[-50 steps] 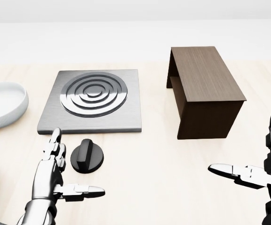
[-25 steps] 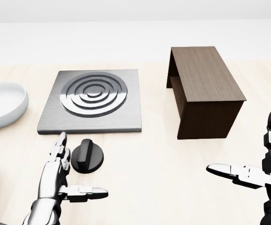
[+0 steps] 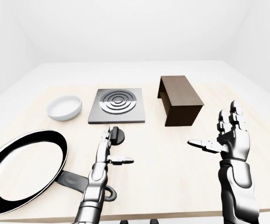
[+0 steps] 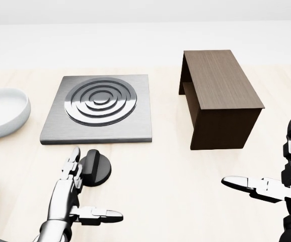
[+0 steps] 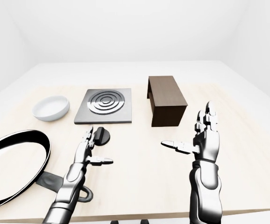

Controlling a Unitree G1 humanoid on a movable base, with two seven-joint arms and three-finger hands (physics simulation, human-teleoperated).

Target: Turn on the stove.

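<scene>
The stove is a square grey plate with ring-shaped burner coils, left of centre in the head view. Its black round knob lies on the wooden table just below the plate. My left hand is open, fingers pointing up, thumb out to the right. Its fingertips stand at the knob's left edge, not closed round it. My right hand is open and empty at the lower right, held above the table.
A dark wooden open-sided box stands right of the stove. A white bowl sits at the left edge. A large black frying pan lies at the lower left, its handle under my left forearm.
My left hand has moved right, and its fingertips have come up to the knob's left edge. The right hand has barely moved.
</scene>
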